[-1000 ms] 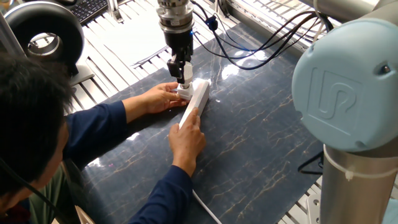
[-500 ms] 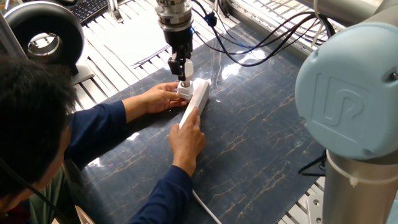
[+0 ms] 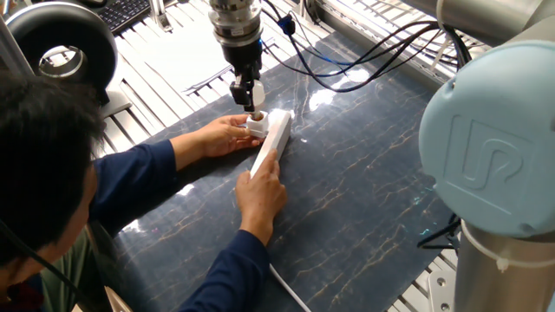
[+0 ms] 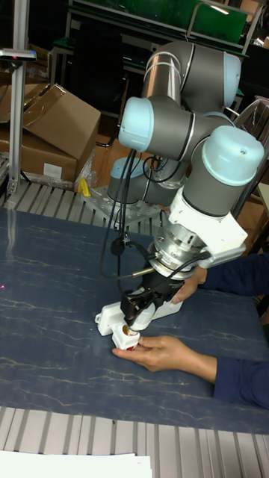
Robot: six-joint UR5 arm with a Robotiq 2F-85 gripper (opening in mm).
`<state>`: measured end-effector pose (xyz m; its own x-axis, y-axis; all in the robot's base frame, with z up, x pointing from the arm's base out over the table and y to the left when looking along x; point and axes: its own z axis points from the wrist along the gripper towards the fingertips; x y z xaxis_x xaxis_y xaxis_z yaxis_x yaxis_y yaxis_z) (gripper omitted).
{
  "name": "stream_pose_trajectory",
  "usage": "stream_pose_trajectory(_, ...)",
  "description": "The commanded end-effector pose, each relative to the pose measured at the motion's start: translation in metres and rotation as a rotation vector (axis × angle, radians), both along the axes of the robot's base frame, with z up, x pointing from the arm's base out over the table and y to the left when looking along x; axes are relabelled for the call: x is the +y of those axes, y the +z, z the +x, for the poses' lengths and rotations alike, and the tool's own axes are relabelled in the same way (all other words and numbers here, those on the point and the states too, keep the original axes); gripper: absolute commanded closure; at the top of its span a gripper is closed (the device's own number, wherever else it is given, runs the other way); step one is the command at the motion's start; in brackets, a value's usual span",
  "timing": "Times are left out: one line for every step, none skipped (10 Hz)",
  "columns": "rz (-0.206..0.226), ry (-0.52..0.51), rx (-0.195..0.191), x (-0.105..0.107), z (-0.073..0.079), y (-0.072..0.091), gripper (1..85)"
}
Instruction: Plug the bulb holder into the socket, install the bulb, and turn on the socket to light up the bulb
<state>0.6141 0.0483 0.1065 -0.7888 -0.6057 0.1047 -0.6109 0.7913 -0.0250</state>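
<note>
The socket (image 3: 276, 139) lies on the dark marbled mat, its white end (image 4: 106, 318) also showing in the tall fixed view. A person's two hands hold it still. The bulb holder (image 3: 255, 127) sits against the socket's far end, its orange opening (image 4: 129, 346) showing in the tall fixed view. My gripper (image 3: 249, 94) hangs straight above the holder, shut on the small white bulb (image 3: 258, 93). The bulb's lower end stands just over the holder's opening; whether they touch is unclear. From the tall fixed view the bulb shows below the gripper (image 4: 137, 320).
One hand (image 3: 227, 134) cups the holder from the left, the other (image 3: 260, 195) presses the socket's near end. The socket's cable (image 3: 286, 290) runs off the front. The person's head (image 3: 39, 173) fills the left. Black cables (image 3: 364, 61) loop behind the gripper.
My gripper has turned slightly with the bulb, hardly moving from its place above the holder. The hands and the socket stay put.
</note>
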Motion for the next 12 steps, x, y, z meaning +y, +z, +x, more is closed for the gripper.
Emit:
stream_pose_trajectory(0.029,0.033,-0.014,0.01,0.003,0.002,84.0)
stream_pose_trajectory(0.031,0.068,-0.012,0.008,0.003,0.003,84.0)
stream_pose_trajectory(0.016,0.137,-0.012,0.001,0.004,0.005,84.0)
stream_pose_trajectory(0.001,0.222,-0.023,-0.002,0.008,0.006,84.0)
stream_pose_trajectory(0.0,0.264,-0.026,-0.003,0.009,0.007,84.0)
stream_pose_trajectory(0.011,0.308,-0.026,0.0,0.01,0.006,84.0)
stream_pose_trajectory(0.017,0.348,-0.028,0.004,0.011,0.005,84.0)
stream_pose_trajectory(0.015,0.401,-0.029,0.005,0.012,0.004,84.0)
stream_pose_trajectory(0.014,0.451,-0.022,0.006,0.011,0.003,84.0)
stream_pose_trajectory(0.002,0.509,-0.029,0.004,0.014,0.003,84.0)
stream_pose_trajectory(-0.006,0.583,-0.035,0.002,0.018,0.003,84.0)
stream_pose_trajectory(0.012,0.626,-0.026,0.004,0.014,0.003,84.0)
